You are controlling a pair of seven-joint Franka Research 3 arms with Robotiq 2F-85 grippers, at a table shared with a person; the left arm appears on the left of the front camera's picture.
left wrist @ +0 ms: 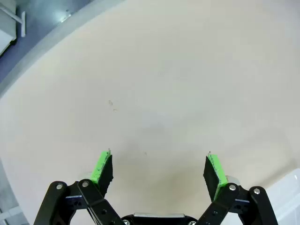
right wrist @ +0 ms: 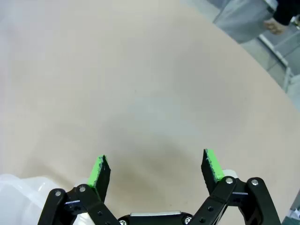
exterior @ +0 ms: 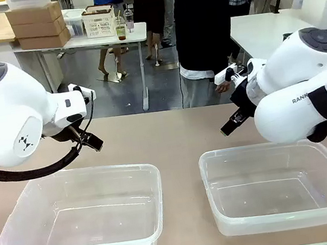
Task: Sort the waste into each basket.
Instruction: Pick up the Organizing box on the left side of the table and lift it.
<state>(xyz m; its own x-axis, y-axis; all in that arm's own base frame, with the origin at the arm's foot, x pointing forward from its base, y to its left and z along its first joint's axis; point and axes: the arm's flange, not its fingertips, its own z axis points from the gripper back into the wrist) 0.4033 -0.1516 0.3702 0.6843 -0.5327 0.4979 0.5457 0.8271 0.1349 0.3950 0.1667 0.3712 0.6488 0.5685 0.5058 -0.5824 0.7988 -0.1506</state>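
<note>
So, two clear plastic tubs sit side by side on the tan desk (exterior: 165,137) along the bottom of the front view. The left tub (exterior: 85,172) fills the lower left and the right tub (exterior: 264,146) the lower right, with a strip of bare desk between them. You can see straight through their bottoms to the desk surface.

The left gripper (exterior: 95,144) hangs in the air at mid-left, just past the far rim of the left tub, jaws spread wide and gripping nothing. In its wrist view the green pads (left wrist: 101,166) stand well apart over plain desk.

The right gripper (exterior: 230,126) mirrors it at mid-right, just beyond the far rim of the right tub, also wide open and holding nothing. In its wrist view a rounded corner of clear plastic peeks in at the lower left beside the fingers.

A person in dark clothes (exterior: 202,25) stands at the far edge of the desk, top middle. Behind them, cardboard boxes (exterior: 36,21) are stacked at upper left.
</note>
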